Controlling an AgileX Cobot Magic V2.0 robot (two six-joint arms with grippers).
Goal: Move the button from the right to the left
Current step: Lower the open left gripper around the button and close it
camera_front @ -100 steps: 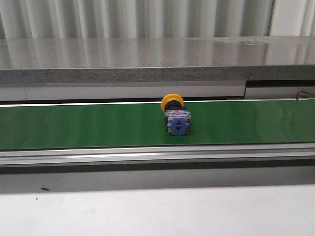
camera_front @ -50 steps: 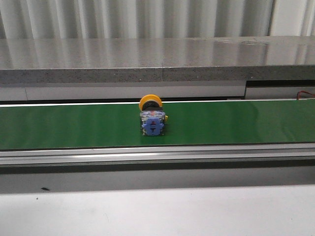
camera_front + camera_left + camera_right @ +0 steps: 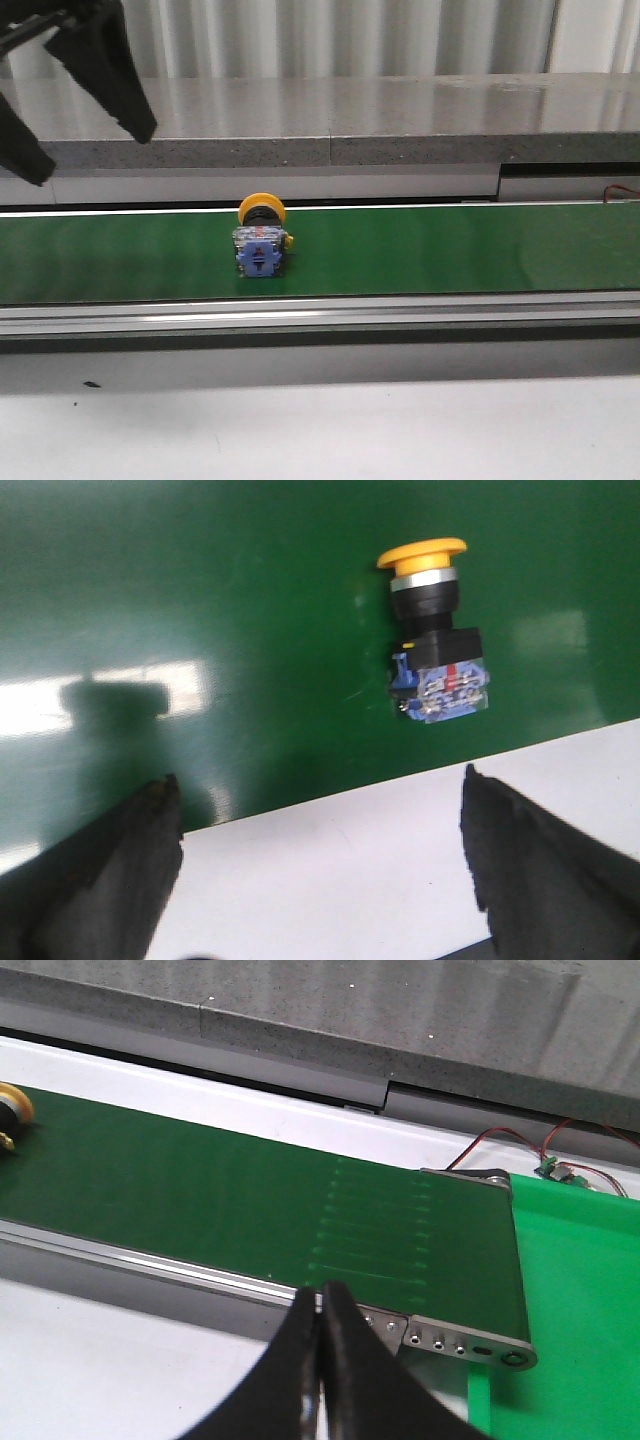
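Note:
The button (image 3: 260, 245), with a yellow mushroom head, black collar and blue-and-clear body, lies on its side on the green belt (image 3: 450, 250), left of centre. It also shows in the left wrist view (image 3: 435, 650), and its yellow head sits at the edge of the right wrist view (image 3: 12, 1110). My left gripper (image 3: 92, 158) hangs open and empty above the belt, up and to the left of the button; in its own view (image 3: 319, 776) the jaws stand wide apart. My right gripper (image 3: 320, 1288) is shut and empty, near the belt's right end.
A grey stone ledge (image 3: 400, 110) runs behind the belt. An aluminium rail (image 3: 400, 315) borders the belt's front, with the white table (image 3: 350, 430) before it. A green mat (image 3: 580, 1290) and thin wires (image 3: 500, 1140) lie past the belt's right end.
The button has travelled left along the belt, from right of centre to left of centre. My left gripper has come into the front view at the top left.

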